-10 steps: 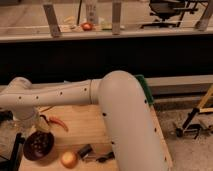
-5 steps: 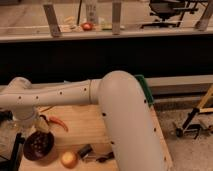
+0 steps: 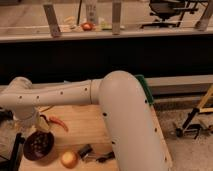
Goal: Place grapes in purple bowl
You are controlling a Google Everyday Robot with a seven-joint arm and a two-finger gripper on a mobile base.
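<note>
The gripper hangs at the end of the white arm over the left part of the wooden table, directly above the purple bowl, with its jaws spread wide and nothing held between them. Just under it, a dark reddish mass sits inside the bowl, which I take to be the grapes. They look to be already resting in the dish rather than on the wood, though the individual fruits are too blurred to make out. That would explain the pose: jaws parted right over the bowl fit a release, so the task seems done or nearly so.

The bowl stands near the table's near-left corner. A red chili pepper lies just beyond it, toward the middle of the left side, apart from the bowl. A round yellow-orange fruit sits by the near edge, just right of the bowl.

By count: one bowl, one bunch of grapes, one pepper, one round fruit.
</note>
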